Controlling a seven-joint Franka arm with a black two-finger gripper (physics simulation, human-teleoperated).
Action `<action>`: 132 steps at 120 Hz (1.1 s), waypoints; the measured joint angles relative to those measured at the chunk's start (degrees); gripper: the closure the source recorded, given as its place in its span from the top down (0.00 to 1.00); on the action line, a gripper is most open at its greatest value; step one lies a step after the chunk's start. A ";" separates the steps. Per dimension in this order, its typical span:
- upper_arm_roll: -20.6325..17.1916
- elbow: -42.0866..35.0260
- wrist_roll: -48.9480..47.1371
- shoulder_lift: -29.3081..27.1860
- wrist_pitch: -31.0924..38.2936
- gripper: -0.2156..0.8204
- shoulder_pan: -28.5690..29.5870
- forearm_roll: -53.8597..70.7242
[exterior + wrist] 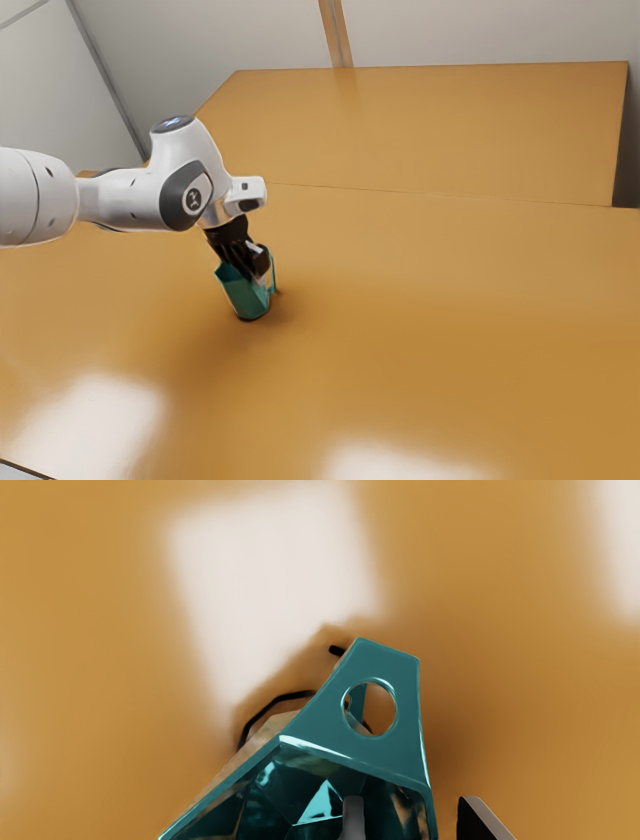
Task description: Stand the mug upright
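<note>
As mug (246, 300) sticks 1 side btwn, jaws (258, 274) hang unclenched abv tbl (430, 320).

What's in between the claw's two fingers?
One wall of the teal mug. The wrist view shows one finger inside the mug and the other outside it.

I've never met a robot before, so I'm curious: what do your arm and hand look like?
My arm is white, with smooth, rounded segments. One joint carries a dark grey cover with a pale emblem; a dark round cap has a bluish mark. My hand is mostly black, with two slim fingers.
</note>
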 joint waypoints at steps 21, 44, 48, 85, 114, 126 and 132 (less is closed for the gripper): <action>-0.68 0.79 -1.39 -1.92 -0.66 0.61 -0.18 -0.14; -0.64 12.28 -2.39 1.33 -7.95 0.72 0.41 -0.62; -0.55 15.22 -2.53 2.40 -9.85 0.73 0.62 -0.66; 0.06 35.46 -3.48 5.52 -27.43 0.78 0.78 -0.16; 1.08 38.57 -3.89 4.23 -35.68 0.79 0.70 -0.07; 1.35 38.64 -4.00 4.20 -37.14 0.79 0.72 -0.06; 1.38 38.69 -4.06 4.20 -37.61 0.79 0.58 -0.04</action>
